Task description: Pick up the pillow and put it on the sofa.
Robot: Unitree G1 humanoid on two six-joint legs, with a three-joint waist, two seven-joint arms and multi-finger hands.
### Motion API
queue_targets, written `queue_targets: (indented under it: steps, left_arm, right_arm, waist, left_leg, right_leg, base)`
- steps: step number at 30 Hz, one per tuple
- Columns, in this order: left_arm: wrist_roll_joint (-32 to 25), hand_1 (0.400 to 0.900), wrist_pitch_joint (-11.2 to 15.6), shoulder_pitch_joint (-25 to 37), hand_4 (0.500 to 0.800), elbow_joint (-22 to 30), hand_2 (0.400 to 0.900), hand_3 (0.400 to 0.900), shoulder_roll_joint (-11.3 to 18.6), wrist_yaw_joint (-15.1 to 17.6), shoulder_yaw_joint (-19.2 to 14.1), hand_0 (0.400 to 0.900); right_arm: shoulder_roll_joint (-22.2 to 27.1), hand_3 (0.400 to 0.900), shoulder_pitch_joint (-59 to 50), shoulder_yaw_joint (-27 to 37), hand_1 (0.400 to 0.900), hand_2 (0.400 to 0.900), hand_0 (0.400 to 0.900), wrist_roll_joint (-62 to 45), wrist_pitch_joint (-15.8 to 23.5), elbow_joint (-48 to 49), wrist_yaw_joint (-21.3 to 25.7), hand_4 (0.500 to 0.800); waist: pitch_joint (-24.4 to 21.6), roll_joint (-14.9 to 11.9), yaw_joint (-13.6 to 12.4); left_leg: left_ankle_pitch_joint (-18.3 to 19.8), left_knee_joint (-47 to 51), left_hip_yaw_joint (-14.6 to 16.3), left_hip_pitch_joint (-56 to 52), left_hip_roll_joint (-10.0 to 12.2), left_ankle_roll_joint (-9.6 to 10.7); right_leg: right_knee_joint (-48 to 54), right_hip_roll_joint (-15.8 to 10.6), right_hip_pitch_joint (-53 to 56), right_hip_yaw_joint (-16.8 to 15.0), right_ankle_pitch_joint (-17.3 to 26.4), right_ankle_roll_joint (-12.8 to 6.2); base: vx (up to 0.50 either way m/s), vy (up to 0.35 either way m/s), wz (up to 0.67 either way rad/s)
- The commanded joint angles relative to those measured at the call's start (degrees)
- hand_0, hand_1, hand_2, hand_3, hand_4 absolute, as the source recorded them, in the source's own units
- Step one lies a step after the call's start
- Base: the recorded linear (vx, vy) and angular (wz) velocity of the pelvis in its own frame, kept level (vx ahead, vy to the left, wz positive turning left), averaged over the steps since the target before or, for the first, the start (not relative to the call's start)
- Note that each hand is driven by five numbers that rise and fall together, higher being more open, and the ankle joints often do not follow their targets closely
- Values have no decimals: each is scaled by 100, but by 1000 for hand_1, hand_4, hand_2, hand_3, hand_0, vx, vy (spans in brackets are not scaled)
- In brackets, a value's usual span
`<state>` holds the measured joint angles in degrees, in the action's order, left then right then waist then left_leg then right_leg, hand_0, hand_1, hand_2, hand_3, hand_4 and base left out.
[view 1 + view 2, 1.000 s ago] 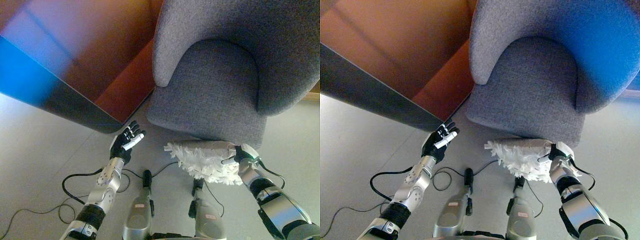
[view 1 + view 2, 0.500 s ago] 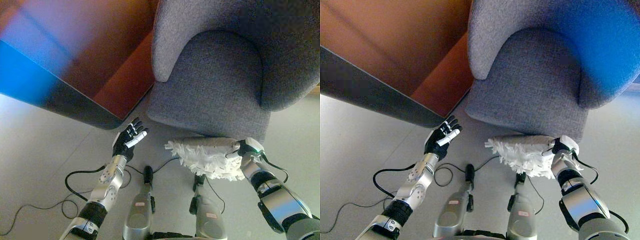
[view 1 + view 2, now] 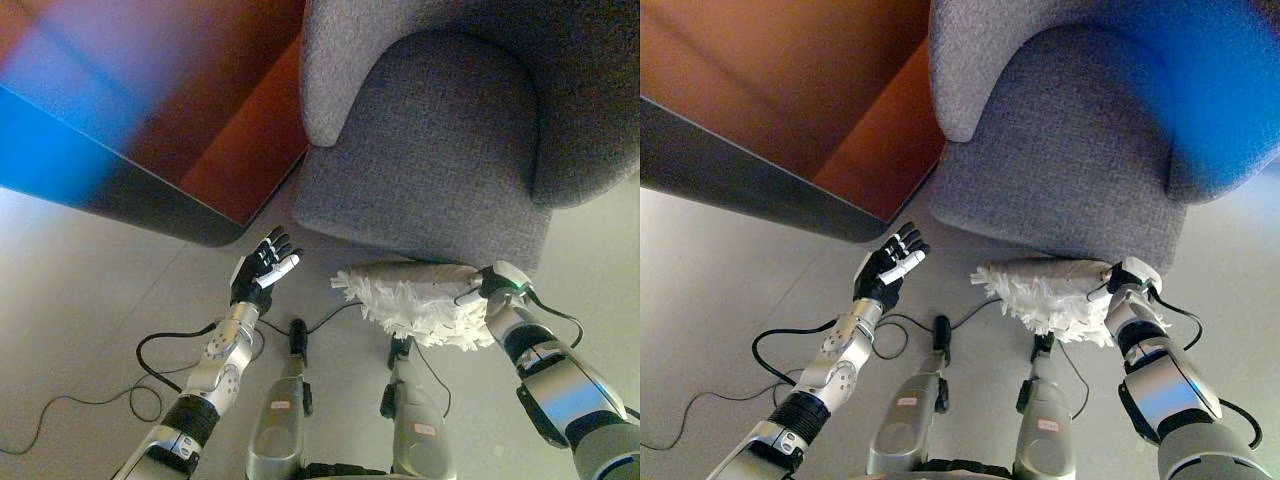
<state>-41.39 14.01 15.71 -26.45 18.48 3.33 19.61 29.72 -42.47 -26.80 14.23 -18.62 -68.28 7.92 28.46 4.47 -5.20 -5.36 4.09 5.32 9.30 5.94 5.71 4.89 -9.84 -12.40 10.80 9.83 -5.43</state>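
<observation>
A white shaggy pillow (image 3: 415,300) lies just in front of the grey sofa chair (image 3: 430,150), a little below its seat front. My right hand (image 3: 493,284) is open at the pillow's right end; it also shows in the right eye view (image 3: 1127,279). My left hand (image 3: 260,272) is open and empty, palm up with straight fingers, left of the pillow and apart from it. The sofa seat (image 3: 1060,130) is bare.
A brown wooden cabinet with a dark base (image 3: 150,120) stands to the left of the sofa, close to its armrest. Grey floor (image 3: 70,300) lies below and to the left.
The view has shifted, bringing the sofa closer. My right hand has moved slightly down by the pillow. My left hand has sunk a little and stays open.
</observation>
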Motion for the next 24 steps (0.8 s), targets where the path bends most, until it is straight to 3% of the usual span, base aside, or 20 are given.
queue_targets:
  steps: [1, 8, 9, 10, 11, 12, 24]
  left_arm:
    - [-66, 900, 622, 385, 800, 722, 900, 900, 120, 53, 119, 900]
    - [-54, 900, 672, 438, 800, 711, 900, 900, 93, 108, 156, 900]
    - [-58, 900, 665, 438, 800, 719, 900, 900, 101, 101, 153, 900]
    - [-74, 900, 664, 440, 800, 712, 900, 900, 109, 85, 148, 900]
    - [-65, 900, 658, 437, 800, 723, 900, 900, 101, 90, 143, 900]
    - [-56, 900, 666, 437, 800, 724, 900, 900, 91, 96, 143, 900]
    - [-45, 900, 718, 446, 800, 718, 900, 900, 61, 101, 159, 900]
  right_arm:
    - [433, 900, -735, -521, 900, 900, 900, 156, 57, -197, -125, 800]
    - [439, 900, -857, -571, 900, 900, 900, 188, 67, -221, -178, 800]
    - [442, 831, -873, -577, 831, 831, 831, 182, 69, -221, -191, 759]
    - [452, 624, -884, -576, 624, 624, 624, 195, 79, -220, -207, 634]
    - [458, 624, -897, -579, 624, 624, 624, 197, 87, -213, -214, 634]
    - [459, 400, -912, -586, 400, 400, 400, 196, 88, -205, -216, 500]
    - [493, 400, -911, -568, 400, 400, 400, 197, 89, -197, -224, 500]
  waist:
    - [133, -97, -161]
    - [133, -75, -154]
    - [133, -71, -157]
    - [133, -67, -155]
    - [133, -65, -156]
    - [133, -65, -156]
    - [133, -70, -149]
  left_leg:
    - [130, -494, -456, 530, -105, 18]
    - [95, -457, -423, 614, -112, 18]
    - [96, -456, -426, 622, -112, 20]
    - [97, -457, -429, 624, -117, 17]
    - [96, -455, -427, 626, -119, 14]
    - [95, -446, -426, 627, -122, 13]
    - [90, -400, -409, 618, -142, 4]
  right_leg:
    - [-463, -519, -468, -257, 100, -571]
    - [-463, -524, -593, -237, 142, -583]
    - [-469, -525, -607, -236, 142, -583]
    - [-476, -527, -618, -236, 145, -584]
    - [-476, -530, -623, -233, 149, -584]
    - [-472, -530, -629, -230, 153, -584]
    - [-452, -531, -657, -201, 176, -595]
  base:
    - [0, 0, 0]
    - [0, 0, 0]
    - [0, 0, 0]
    - [0, 0, 0]
    - [0, 0, 0]
    - [0, 0, 0]
    - [0, 0, 0]
